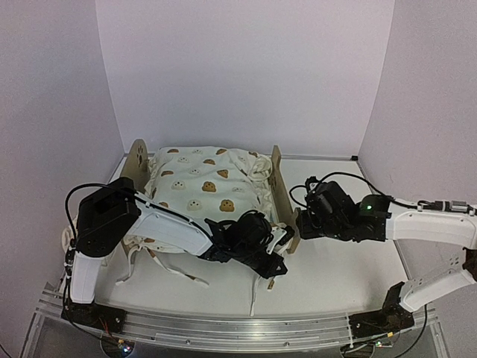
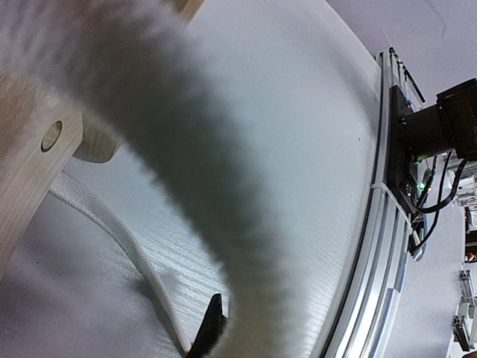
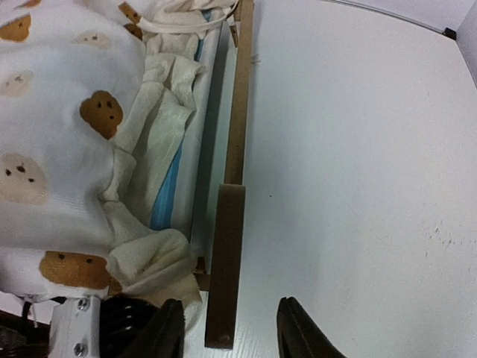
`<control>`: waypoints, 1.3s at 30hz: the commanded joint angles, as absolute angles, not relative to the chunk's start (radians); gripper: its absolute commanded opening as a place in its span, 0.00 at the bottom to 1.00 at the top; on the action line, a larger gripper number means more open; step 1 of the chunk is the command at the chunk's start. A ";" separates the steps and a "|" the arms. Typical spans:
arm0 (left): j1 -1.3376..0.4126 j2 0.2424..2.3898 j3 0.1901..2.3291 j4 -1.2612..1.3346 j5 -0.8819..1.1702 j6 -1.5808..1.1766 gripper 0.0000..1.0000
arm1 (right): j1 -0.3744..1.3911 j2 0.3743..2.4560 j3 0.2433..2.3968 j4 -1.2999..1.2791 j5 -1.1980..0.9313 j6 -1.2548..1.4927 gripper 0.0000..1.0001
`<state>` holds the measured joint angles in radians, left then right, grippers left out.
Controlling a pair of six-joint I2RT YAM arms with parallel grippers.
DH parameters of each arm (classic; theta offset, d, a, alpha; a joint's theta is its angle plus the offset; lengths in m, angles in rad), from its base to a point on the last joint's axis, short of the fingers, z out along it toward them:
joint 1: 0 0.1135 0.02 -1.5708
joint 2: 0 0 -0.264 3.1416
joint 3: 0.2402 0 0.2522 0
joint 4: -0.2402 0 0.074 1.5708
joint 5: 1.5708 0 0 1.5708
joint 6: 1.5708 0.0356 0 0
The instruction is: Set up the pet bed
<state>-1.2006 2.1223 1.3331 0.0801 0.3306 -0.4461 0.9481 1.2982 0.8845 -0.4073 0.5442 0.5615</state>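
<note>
1. 2 arms are seen reaching over the white table [image 1: 335, 276] from the near edge, both towards the right end of the pet bed [image 1: 139, 160].
2. The pet bed is located on the left and middle of the table, towards the far wall, with its rounded board at the left and a second upright board at the right.
3. The bed is covered by a cream bear-print quilt [image 1: 201, 183], bunched along the right side; a strip of blue mattress [image 3: 168, 195] is exposed beside the side rail in the right wrist view.
4. White ties [image 1: 179, 272] are seen trailing on the table near the bed.
5. The right gripper [image 1: 299, 224] is placed at the bed's right board. In its wrist view the fingers [image 3: 297, 332] are spread wide, with the board's end standing between them; contact cannot be confirmed.
6. The left gripper [image 1: 270, 261] is positioned at the near right corner of the bed. Its wrist view is blocked by a blurred fuzzy white band [image 2: 223, 194], and only 1 dark fingertip [image 2: 212, 332] is visible, so its opening cannot be told.
</note>
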 commanded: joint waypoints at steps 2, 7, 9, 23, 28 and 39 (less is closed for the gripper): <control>-1.182 2.132 1.332 0.089 0.361 -0.457 0.00 | 0.950 1.140 0.842 -0.507 0.461 0.553 0.59; -1.181 2.122 1.327 0.076 0.345 -0.457 0.03 | 0.950 1.039 0.787 -0.548 0.373 0.604 0.67; -1.180 2.110 1.325 0.061 0.328 -0.457 0.05 | 0.950 1.023 0.772 -0.552 0.325 0.622 0.68; -1.181 1.981 1.262 -0.005 0.271 -0.480 0.40 | 0.952 1.116 0.703 -0.488 0.163 0.788 0.64; -1.183 1.934 1.256 -0.110 0.212 -0.472 0.41 | 0.960 1.174 0.690 -0.477 0.209 0.893 0.63; -1.185 1.867 1.166 -0.127 0.185 -0.482 0.59 | 1.051 1.392 0.753 -0.378 0.282 0.956 0.67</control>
